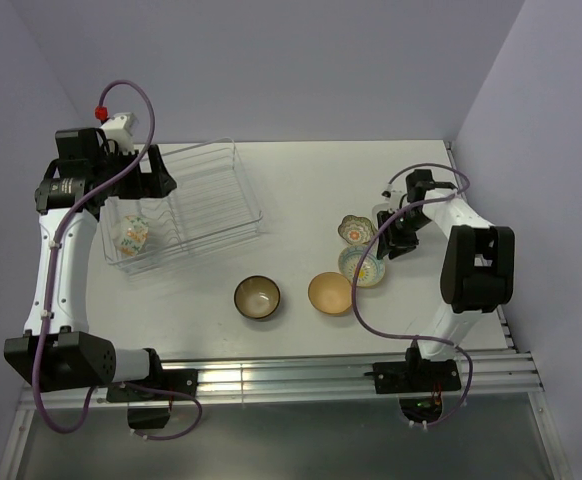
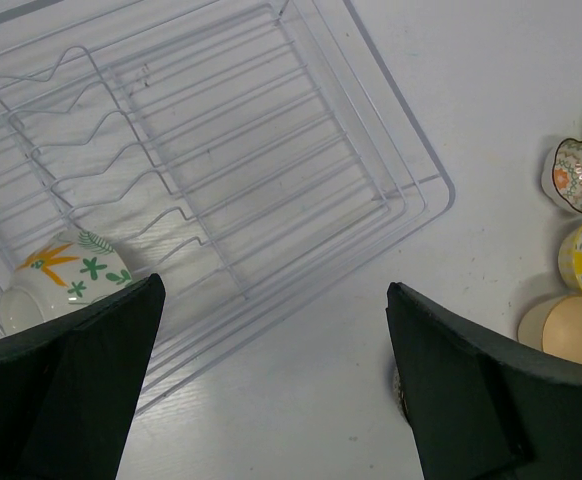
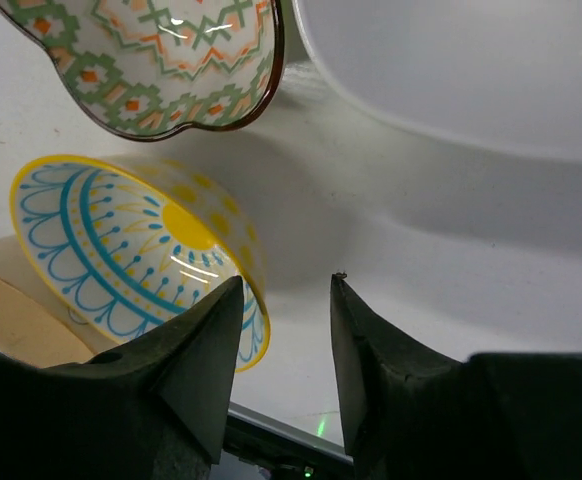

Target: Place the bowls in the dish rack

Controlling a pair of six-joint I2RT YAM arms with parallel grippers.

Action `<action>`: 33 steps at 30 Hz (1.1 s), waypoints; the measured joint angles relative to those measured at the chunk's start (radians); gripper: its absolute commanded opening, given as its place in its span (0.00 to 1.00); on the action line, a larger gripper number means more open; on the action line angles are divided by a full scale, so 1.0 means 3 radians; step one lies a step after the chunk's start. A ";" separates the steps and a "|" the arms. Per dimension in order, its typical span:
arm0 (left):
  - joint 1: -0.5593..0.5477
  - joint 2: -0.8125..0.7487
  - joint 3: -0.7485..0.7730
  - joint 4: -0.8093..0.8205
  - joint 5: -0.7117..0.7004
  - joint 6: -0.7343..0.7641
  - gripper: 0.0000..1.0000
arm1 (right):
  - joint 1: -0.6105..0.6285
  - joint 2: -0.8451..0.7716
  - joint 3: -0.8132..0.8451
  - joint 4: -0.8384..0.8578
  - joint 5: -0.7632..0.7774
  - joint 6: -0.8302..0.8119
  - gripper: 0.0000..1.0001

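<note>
One loaded: flowered bowl lies in dish rack. My left hand above rack, wide open, empty. At least four wait on surface: brown bowl, tan bowl, blue-patterned bowl, scalloped bowl. My right hand beside blue-patterned rim, narrow gap, gripping nothing.

I see a flat white tabletop boxed by plain lavender walls, evenly lit, silver aluminium rail along near edge, grey floor below.
</note>
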 measured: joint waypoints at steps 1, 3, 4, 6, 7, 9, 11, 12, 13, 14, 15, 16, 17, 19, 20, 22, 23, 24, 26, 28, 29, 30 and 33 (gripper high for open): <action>0.0000 0.0000 0.0000 0.0003 0.0008 -0.0008 1.00 | 0.0000 0.0034 0.0000 0.0025 0.0000 0.0011 0.45; 0.0000 0.0000 0.0000 0.0011 0.0020 -0.0022 1.00 | 0.0000 0.0075 0.0000 0.0055 -0.0011 0.0024 0.44; 0.0000 0.0000 0.0000 0.0017 0.0029 -0.0024 0.99 | 0.0001 0.0090 0.0000 0.0061 -0.0019 0.0027 0.42; 0.0000 0.0000 -0.0003 0.0023 0.0039 -0.0032 0.99 | 0.0001 0.0114 0.0000 0.0076 -0.0029 0.0037 0.40; 0.0000 0.0000 -0.0006 0.0028 0.0042 -0.0036 1.00 | 0.0001 0.0120 0.0000 0.0084 -0.0034 0.0043 0.40; 0.0000 0.0000 -0.0031 0.0058 0.0048 -0.0051 1.00 | 0.0001 0.0127 0.0000 0.0102 -0.0038 0.0061 0.39; 0.0000 0.0003 -0.0056 0.0070 0.0053 -0.0080 1.00 | 0.0001 0.0136 0.0000 0.0112 -0.0053 0.0074 0.37; 0.0000 0.0003 -0.0065 0.0070 0.0058 -0.0085 1.00 | 0.0004 0.0144 0.0000 0.0118 -0.0060 0.0079 0.37; 0.0000 0.0003 -0.0076 0.0072 0.0062 -0.0090 1.00 | 0.0013 0.0155 0.0000 0.0121 -0.0066 0.0084 0.36; 0.0000 0.0003 -0.0084 0.0071 0.0062 -0.0094 1.00 | 0.0017 0.0165 -0.0003 0.0125 -0.0074 0.0085 0.36; 0.0000 0.0003 -0.0090 0.0074 0.0062 -0.0094 0.99 | 0.0024 0.0172 -0.0013 0.0134 -0.0084 0.0084 0.36; 0.0000 0.0003 -0.0094 0.0072 0.0062 -0.0094 0.99 | 0.0031 0.0178 -0.0025 0.0137 -0.0090 0.0084 0.36; 0.0000 0.0003 -0.0095 0.0074 0.0062 -0.0095 0.99 | 0.0037 0.0184 -0.0039 0.0139 -0.0103 0.0084 0.35; 0.0000 0.0003 -0.0095 0.0078 0.0062 -0.0095 0.99 | 0.0058 0.0212 -0.0057 0.0136 -0.0136 0.0083 0.36; 0.0000 0.0003 -0.0095 0.0080 0.0062 -0.0094 1.00 | 0.0072 0.0233 -0.0061 0.0134 -0.0149 0.0083 0.36; 0.0000 0.0003 -0.0097 0.0080 0.0062 -0.0095 0.99 | 0.0099 0.0264 -0.0075 0.0139 -0.0169 0.0083 0.31; 0.0000 0.0003 -0.0097 0.0081 0.0062 -0.0095 0.99 | 0.0106 0.0270 -0.0090 0.0139 -0.0181 0.0079 0.28; 0.0000 0.0003 -0.0098 0.0083 0.0062 -0.0095 1.00 | 0.0113 0.0271 -0.0108 0.0134 -0.0189 0.0072 0.25; 0.0000 0.0003 -0.0103 0.0089 0.0062 -0.0095 0.99 | 0.0125 0.0271 -0.0121 0.0126 -0.0207 0.0065 0.23; 0.0000 0.0003 -0.0118 0.0090 0.0062 -0.0094 1.00 | 0.0126 0.0271 -0.0121 0.0117 -0.0221 0.0041 0.14; 0.0000 0.0003 -0.0125 0.0092 0.0062 -0.0094 0.99 | 0.0126 0.0271 -0.0121 0.0111 -0.0229 0.0027 0.11; 0.0000 0.0003 -0.0130 0.0092 0.0062 -0.0094 1.00 | 0.0126 0.0270 -0.0121 0.0098 -0.0252 0.0022 0.05; 0.0000 0.0003 -0.0134 0.0090 0.0064 -0.0094 1.00 | 0.0123 0.0268 -0.0120 0.0085 -0.0295 0.0005 0.00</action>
